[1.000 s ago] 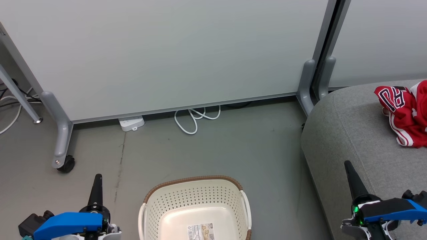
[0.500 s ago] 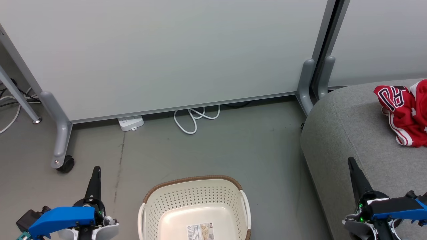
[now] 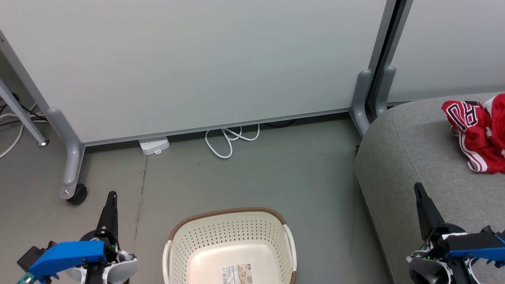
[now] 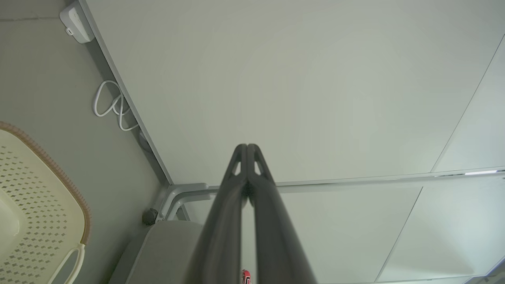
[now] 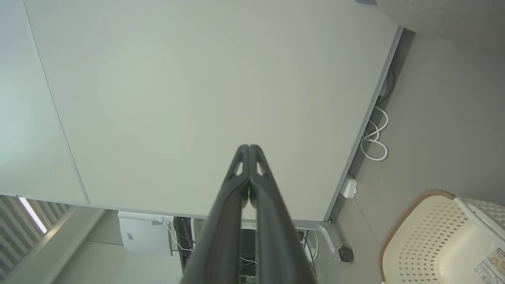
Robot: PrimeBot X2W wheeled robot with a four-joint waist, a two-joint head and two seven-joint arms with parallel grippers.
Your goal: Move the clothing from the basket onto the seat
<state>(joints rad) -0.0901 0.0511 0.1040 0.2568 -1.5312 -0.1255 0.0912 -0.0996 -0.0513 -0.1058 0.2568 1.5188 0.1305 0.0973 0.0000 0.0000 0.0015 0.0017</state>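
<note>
Left end effector (image 4: 247, 146), right end effector (image 5: 249, 146): tapered, dark, tips together

Head camera looks down; 2 wrist cameras face the partition (image 4: 300, 79); all share the basket (image 3: 229, 233).

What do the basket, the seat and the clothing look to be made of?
Basket: apparently cream moulded plastic, smooth, faintly glossy, with rows of holes; brown rim looks woven.
Seat: matte grey fabric upholstery, finely textured.
Clothing: thin red cloth, likely synthetic, crumpled in soft folds, white striped trim.
</note>
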